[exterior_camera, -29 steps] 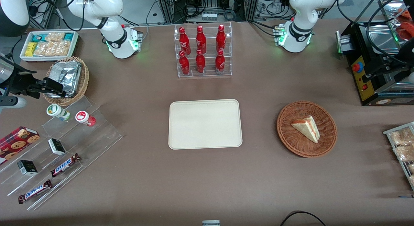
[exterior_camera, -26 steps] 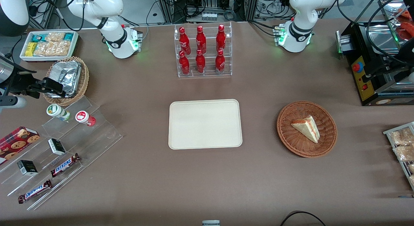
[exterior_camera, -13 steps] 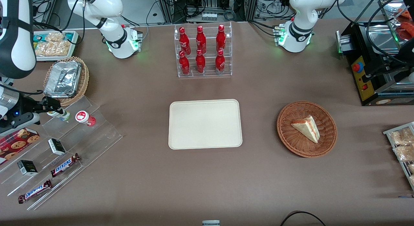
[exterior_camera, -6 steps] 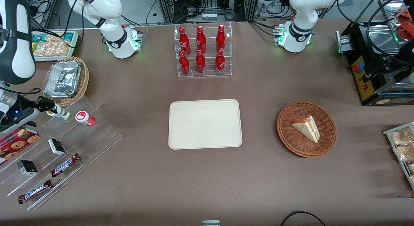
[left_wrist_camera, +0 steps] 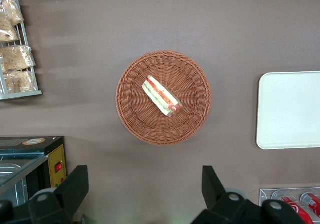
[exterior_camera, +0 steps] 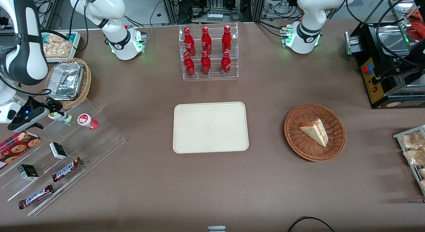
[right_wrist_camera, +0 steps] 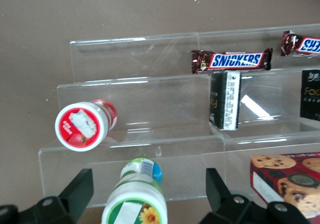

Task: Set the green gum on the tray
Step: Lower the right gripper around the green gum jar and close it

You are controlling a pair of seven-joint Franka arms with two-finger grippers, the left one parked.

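Gripper (right_wrist_camera: 147, 196) spread wide around green gum (right_wrist_camera: 135, 199); looks pre-grasp. I'd close, lift, carry to tray (exterior_camera: 210, 127).

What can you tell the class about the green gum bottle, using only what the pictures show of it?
The green gum is a small white plastic bottle with a green label and a white lid carrying a green and yellow mark. It stands on the top step of the clear acrylic stand, beside the red-and-white bottle. The gripper is right at its lid, one finger on each side of the bottle with a gap showing, so it looks open, not yet clamped.
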